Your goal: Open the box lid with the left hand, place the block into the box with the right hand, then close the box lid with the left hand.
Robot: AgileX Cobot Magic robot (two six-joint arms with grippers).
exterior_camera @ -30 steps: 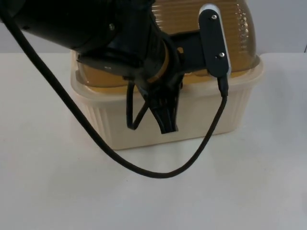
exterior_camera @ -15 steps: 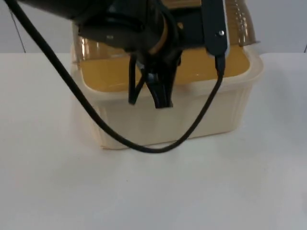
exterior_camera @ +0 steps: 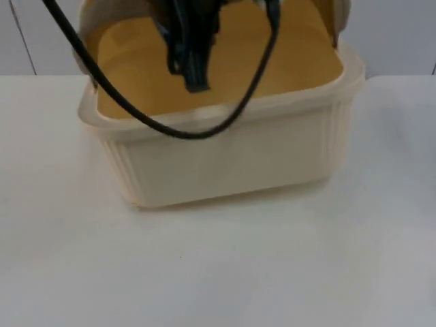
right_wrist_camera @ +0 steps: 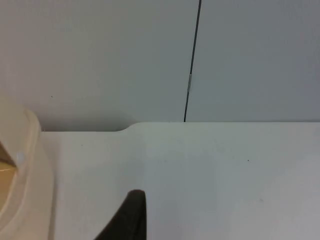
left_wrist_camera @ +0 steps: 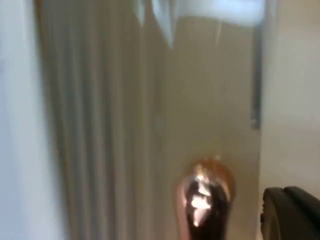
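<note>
The cream ribbed plastic box (exterior_camera: 225,160) stands on the white counter (exterior_camera: 218,272), close to the grey partition wall (exterior_camera: 395,34). Its inside shows a yellow-orange colour, and its rim is uncovered at the front. The translucent amber lid (exterior_camera: 334,17) stands raised at the back of the box; only its edges can be seen.

The left tool (exterior_camera: 193,65) hangs above the open box, over the left half of it, with its black fingers pointing down toward the front rim. I cannot tell if its fingers are apart or together. In the left wrist view there is a pale ribbed surface, very blurred, and a shiny dark fingertip (left_wrist_camera: 202,210) with an orange reflection on it.

The right wrist view looks over the bare counter toward the wall, with the rounded corner of the box rim beside it. One black fingertip (right_wrist_camera: 131,217) of the right tool is visible there; whether this tool is open or closed I cannot tell.
</note>
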